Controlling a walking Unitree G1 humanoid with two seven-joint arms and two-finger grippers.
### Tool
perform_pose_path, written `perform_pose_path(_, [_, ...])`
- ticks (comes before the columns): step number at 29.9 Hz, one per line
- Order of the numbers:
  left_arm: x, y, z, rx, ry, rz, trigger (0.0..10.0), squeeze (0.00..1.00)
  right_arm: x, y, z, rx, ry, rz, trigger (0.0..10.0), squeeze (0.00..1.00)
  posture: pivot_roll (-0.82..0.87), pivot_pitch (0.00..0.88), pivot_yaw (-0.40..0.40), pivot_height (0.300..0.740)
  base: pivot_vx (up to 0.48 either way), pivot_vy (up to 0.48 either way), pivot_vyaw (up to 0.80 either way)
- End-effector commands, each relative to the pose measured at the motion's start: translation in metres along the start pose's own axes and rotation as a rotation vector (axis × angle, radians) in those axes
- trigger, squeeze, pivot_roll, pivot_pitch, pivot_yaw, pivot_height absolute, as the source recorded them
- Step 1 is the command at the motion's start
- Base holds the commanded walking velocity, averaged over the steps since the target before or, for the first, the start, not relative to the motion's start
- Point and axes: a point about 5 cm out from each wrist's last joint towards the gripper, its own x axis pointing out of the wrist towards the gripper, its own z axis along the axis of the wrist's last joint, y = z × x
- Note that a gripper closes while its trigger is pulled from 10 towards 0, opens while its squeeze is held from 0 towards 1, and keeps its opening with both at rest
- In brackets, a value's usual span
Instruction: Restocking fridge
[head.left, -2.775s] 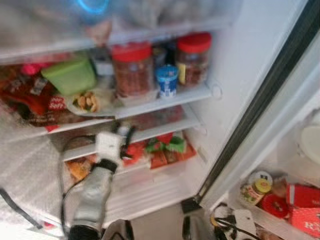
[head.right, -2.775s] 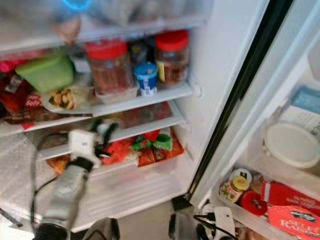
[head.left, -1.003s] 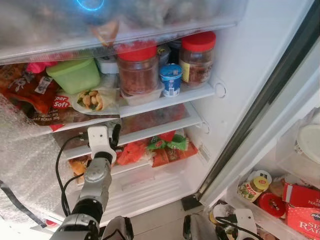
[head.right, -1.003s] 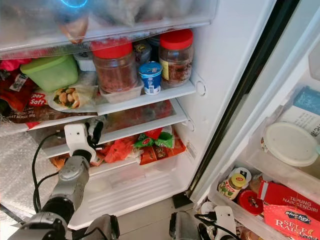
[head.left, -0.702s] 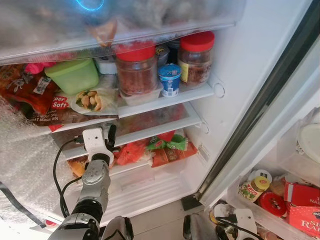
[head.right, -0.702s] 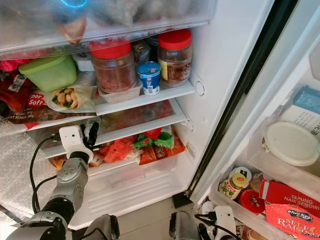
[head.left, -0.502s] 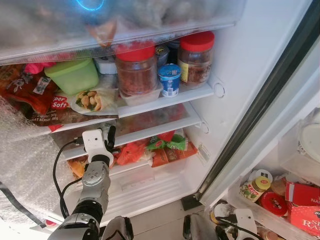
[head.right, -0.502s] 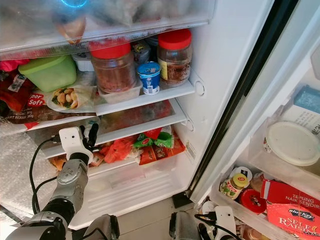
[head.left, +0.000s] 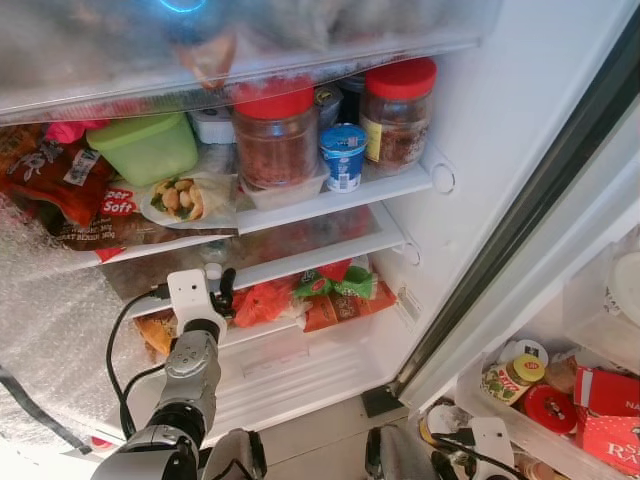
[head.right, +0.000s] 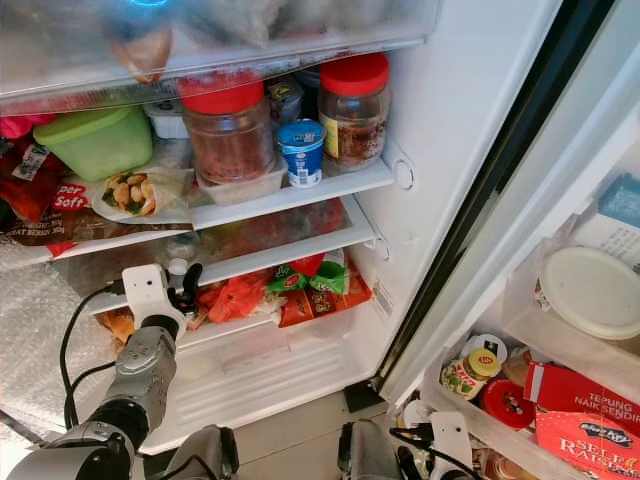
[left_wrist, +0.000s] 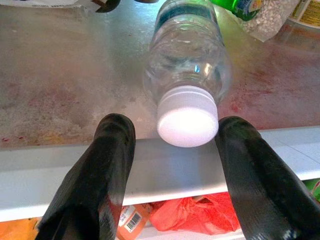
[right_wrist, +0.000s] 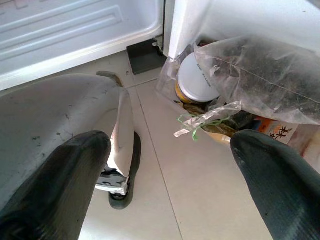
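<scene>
Water bottle (left_wrist: 187, 75) lies on its side on the fridge's glass shelf (left_wrist: 65, 90), long axis running away from you, cap betw. the left gripper (left_wrist: 175, 150) fingers, which are spread wide w/ nothing held.

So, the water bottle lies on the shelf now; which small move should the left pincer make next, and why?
Probably draw the left pincer straight back from the shelf. Its fingers are open, apart from the water bottle, which lies on its side with its white cap at the shelf edge, so it seems already released. Pulling back straight should avoid knocking the cap.
</scene>
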Motion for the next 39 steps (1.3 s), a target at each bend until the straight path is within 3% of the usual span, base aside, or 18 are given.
perform_pose_path(1, [0.000,0.003,-0.001,0.016,0.000,0.014,10.0,1.00,-0.001,0.002,-0.009,0.009,0.036,0.009,10.0,0.00,0.01,0.117,-0.013,0.628,0.000,0.000,0.00])
perform_pose_path(8, [0.001,-0.006,0.012,0.061,-0.090,-0.047,10.0,1.00,-0.001,0.002,-0.009,0.008,0.037,0.010,10.0,0.00,0.01,0.116,-0.011,0.628,0.000,0.000,0.00])
perform_pose_path(13, [-0.008,-0.013,0.012,0.123,-0.150,-0.121,10.0,1.00,-0.001,0.003,-0.010,0.010,0.036,0.010,10.0,0.00,0.01,0.111,-0.006,0.628,0.000,0.000,0.00])
perform_pose_path(14, [-0.013,-0.014,0.011,0.133,-0.169,-0.144,10.0,0.00,-0.001,0.003,-0.010,0.010,0.036,0.010,10.0,0.00,0.01,0.111,-0.005,0.628,0.000,0.000,0.00])
perform_pose_path(18, [-0.030,-0.016,0.009,0.194,-0.220,-0.200,10.0,0.00,-0.001,0.003,-0.010,0.013,0.036,0.010,10.0,0.00,0.01,0.109,-0.004,0.628,0.000,0.000,0.00])
perform_pose_path(27, [-0.059,-0.014,0.001,0.240,-0.212,-0.262,10.0,0.00,-0.001,0.003,-0.011,0.013,0.035,0.012,10.0,0.00,0.01,0.082,0.007,0.628,0.000,0.000,0.00])
perform_pose_path(39, [-0.075,-0.013,0.001,0.251,-0.199,-0.238,10.0,0.00,-0.001,0.003,-0.010,0.013,0.033,0.010,10.0,0.00,0.01,0.086,0.001,0.628,0.000,0.000,0.00])
